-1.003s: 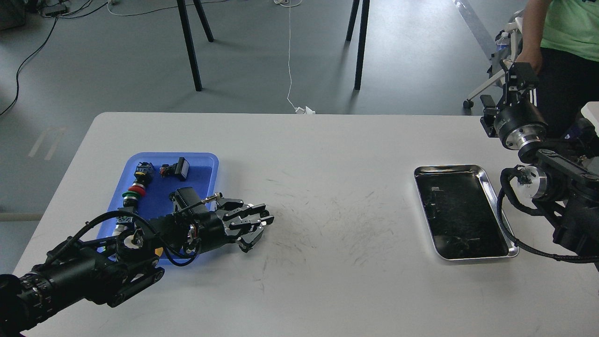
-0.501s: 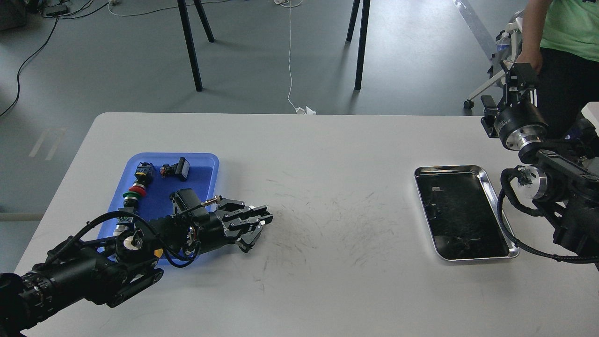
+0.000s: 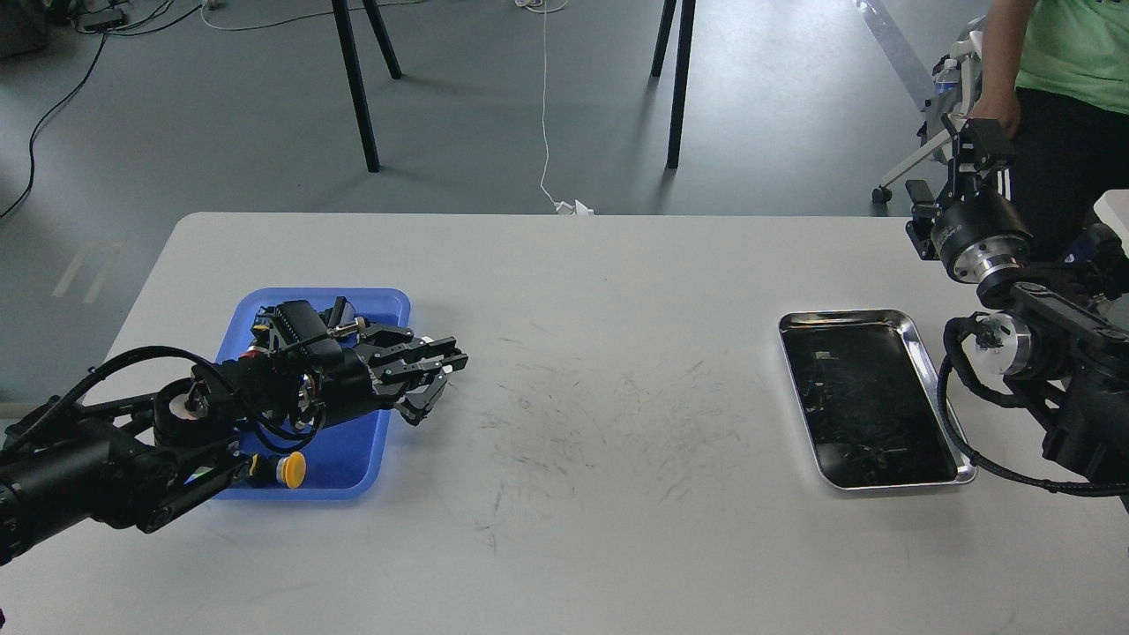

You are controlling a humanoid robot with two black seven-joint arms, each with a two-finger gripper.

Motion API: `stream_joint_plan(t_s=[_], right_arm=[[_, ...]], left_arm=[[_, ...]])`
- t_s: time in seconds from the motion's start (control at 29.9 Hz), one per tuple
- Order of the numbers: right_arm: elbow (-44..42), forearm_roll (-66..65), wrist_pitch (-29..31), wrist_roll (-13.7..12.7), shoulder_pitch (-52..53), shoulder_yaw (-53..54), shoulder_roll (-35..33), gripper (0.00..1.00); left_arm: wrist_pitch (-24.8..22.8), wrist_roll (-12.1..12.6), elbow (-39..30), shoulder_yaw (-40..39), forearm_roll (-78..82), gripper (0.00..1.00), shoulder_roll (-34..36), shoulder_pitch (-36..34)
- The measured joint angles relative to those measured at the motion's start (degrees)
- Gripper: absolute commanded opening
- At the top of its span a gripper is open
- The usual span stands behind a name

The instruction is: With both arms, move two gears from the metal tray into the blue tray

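The blue tray (image 3: 357,450) lies at the left of the table. My left arm reaches across it, and my left gripper (image 3: 438,381) hangs over its right rim, fingers pointing right. I cannot tell whether anything is between the fingers. The metal tray (image 3: 937,381) lies at the right. Its inside is dark and reflective, with small dark shapes near its front end (image 3: 869,455) that I cannot make out as gears. No gear shows clearly anywhere. My right gripper (image 3: 977,139) is raised beyond the table's right edge, behind the metal tray, seen small and dark.
In the blue tray are a yellow push-button (image 3: 291,469) and other parts mostly hidden under my left arm. A person in a green shirt (image 3: 1072,44) stands at the far right behind my right arm. Black furniture legs (image 3: 357,88) stand beyond the table.
My left arm has swung left and back, so its gripper went from the table right of the blue tray to over the tray's right rim. The right arm has not moved.
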Motion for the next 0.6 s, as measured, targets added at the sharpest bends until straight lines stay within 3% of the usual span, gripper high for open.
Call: stream_joint_plan(t_s=[0.37, 0.6], right_arm=[[0.0, -0.1, 0.0, 0.0, 0.4, -0.1, 0.3, 0.95], [-0.1, -0.3, 0.2, 0.0, 0.4, -0.4, 0.3, 0.95]], left_arm=[[0.4, 0.0, -4.0, 0.1, -1.5, 0.15, 12.6, 0.7], [1.6, 0.0, -4.1, 0.2, -3.8, 0.15, 15.9, 3.8]])
